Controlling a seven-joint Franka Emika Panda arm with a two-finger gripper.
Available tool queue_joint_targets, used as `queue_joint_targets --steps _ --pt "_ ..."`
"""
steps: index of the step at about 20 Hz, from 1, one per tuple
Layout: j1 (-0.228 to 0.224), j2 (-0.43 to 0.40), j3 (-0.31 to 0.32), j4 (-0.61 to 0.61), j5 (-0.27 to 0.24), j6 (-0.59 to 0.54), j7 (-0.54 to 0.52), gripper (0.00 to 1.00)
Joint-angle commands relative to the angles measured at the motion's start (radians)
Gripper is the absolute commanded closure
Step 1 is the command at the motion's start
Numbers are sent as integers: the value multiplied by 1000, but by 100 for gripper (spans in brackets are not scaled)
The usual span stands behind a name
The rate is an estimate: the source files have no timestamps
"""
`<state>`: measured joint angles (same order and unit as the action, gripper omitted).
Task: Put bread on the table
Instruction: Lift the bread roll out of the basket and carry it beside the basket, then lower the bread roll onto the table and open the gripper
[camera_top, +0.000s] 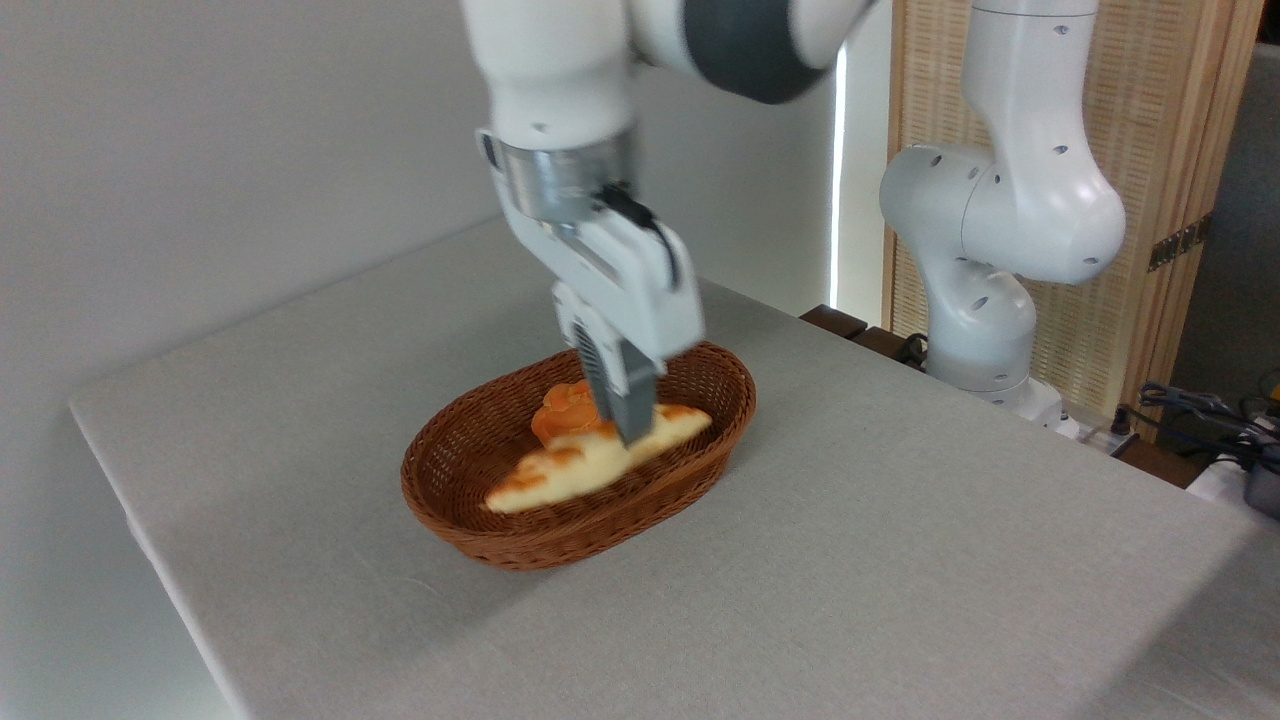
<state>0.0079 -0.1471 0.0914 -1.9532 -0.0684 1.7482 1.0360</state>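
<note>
Wicker basket (480, 520) sits on the grey surface (900, 560), near its middle. Bread (570, 470) is at the basket, lengthwise, pointed ends toward either end. Orange bun (560, 408) sits just behind it. My fingers (628, 425) reach down over the basket and meet the bread's upper side near its right half. Motion blur: I cannot tell whether they are open or clamped.
</note>
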Motion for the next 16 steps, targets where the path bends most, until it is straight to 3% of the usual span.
queue_joint_targets --steps 1,7,8,9,11,13,14,16 --pt "-9 15 85 11 10 -23 82 98" --pt "-8 83 125 4 140 23 125 84" --pt "-8 92 133 -1 147 28 128 77" --pt "-9 101 134 -7 147 30 130 63" --pt "-9 138 134 -9 147 59 128 25" --pt "-9 181 131 -9 147 102 116 15" --pt "-9 184 125 -9 147 103 113 2" --pt "-9 184 125 -7 147 106 116 0"
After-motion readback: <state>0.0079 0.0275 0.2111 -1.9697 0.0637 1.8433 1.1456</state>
